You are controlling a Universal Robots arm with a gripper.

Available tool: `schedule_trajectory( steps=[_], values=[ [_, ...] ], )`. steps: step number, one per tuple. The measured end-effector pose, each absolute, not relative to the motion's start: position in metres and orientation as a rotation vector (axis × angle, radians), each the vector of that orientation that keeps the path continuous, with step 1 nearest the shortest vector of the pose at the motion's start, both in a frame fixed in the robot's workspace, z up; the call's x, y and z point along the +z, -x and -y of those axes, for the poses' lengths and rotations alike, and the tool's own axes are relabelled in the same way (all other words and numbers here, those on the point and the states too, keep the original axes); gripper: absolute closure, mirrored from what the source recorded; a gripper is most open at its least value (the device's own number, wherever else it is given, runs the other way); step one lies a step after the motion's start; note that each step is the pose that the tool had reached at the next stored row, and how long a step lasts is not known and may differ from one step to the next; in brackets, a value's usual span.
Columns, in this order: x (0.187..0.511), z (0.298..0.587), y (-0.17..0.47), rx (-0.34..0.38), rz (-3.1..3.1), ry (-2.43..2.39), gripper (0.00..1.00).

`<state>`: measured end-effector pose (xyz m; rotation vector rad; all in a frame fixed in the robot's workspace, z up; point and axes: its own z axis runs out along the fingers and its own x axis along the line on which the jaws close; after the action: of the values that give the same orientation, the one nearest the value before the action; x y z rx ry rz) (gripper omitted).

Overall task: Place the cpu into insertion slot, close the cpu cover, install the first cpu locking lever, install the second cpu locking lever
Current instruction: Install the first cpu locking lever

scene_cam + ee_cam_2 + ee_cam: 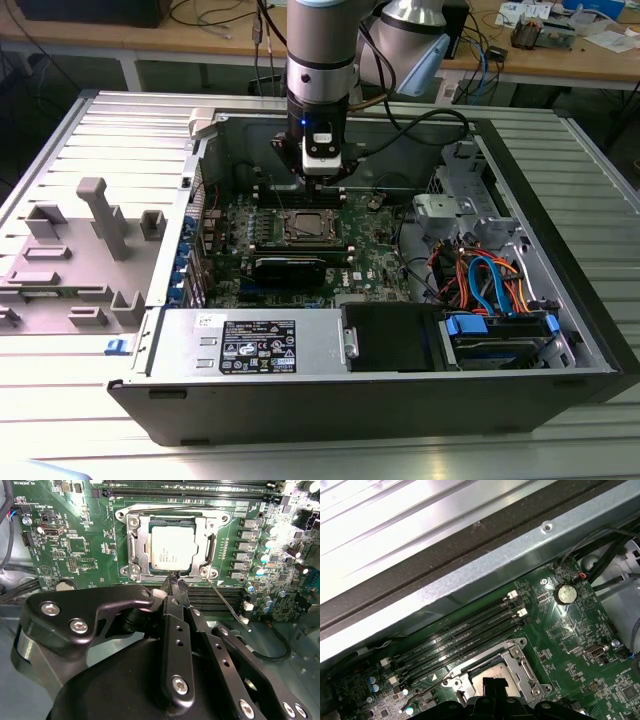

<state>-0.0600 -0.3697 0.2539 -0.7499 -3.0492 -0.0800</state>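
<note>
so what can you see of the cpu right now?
The cpu is a flat square chip with a dull silver metal top and small dark print. It lies level in the socket on the green board, framed by the silver cover lying over its edges. The hand is close beside the socket, off the chip.

Open PC case lies flat on the ribbed metal table. Power supply sits along the near wall, black card on the green motherboard. Blue and orange cables are bundled at the exterior view's right. Grey plastic fixture sits outside the case, exterior view's left. Coin cell sits past the ends of the black memory slots.
</note>
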Motion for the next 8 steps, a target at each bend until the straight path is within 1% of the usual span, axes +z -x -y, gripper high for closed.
schedule_trajectory(
  steps=[8],
  values=[
    [0.2540, 0.3697, 0.0600, -0.087, 3.051, 0.736, 0.89]
  ],
)
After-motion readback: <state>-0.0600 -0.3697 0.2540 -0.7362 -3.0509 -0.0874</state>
